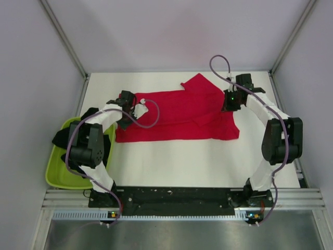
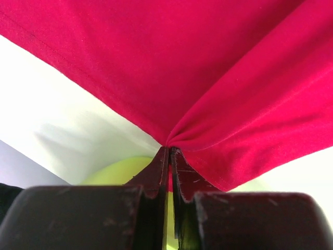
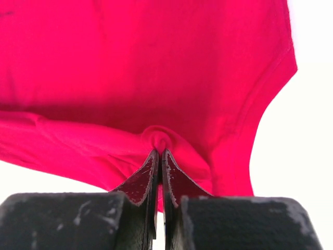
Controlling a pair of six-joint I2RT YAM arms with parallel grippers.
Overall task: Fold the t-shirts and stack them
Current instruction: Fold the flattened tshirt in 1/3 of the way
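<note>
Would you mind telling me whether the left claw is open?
No, the left claw is shut on the bright red cloth t-shirt, pinching its edge.

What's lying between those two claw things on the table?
The red t-shirt fills that stretch, seen in the top external view; the left gripper and right gripper each pinch an edge of it.

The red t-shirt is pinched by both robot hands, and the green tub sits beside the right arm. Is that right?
Not quite. The green tub sits beside the left arm, as the top external view shows. The red t-shirt is pinched by both the left hand and the right hand.
</note>
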